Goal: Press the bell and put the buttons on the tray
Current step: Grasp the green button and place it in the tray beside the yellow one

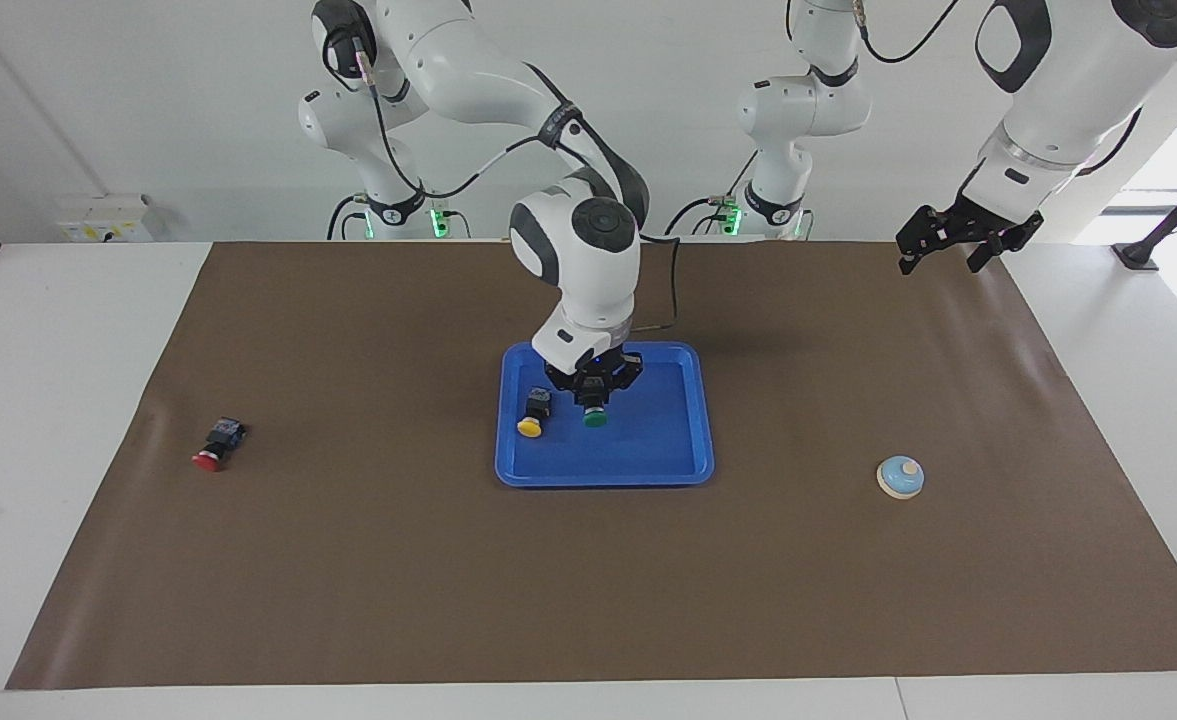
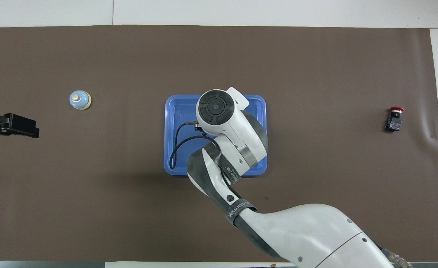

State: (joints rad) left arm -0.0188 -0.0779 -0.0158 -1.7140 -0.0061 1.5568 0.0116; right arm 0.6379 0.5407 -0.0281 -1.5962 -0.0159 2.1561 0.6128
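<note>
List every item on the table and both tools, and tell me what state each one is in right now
Green button: held by the right tool, over the tray.
Yellow button: lying on its side in the tray.
Red button: lying on the mat, toward the right arm's end, not yet in the tray.
Bell: upright on the mat, untouched.
Tray: flat on the mat.
Right tool: shut on the green button.
Left tool: open, empty, waiting.

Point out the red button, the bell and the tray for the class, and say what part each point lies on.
red button point(image 1: 209, 460), facing view: on its red cap.
bell point(image 1: 900, 478), facing view: on its light blue dome.
tray point(image 1: 648, 450), facing view: on a bare patch of its blue floor.
</note>
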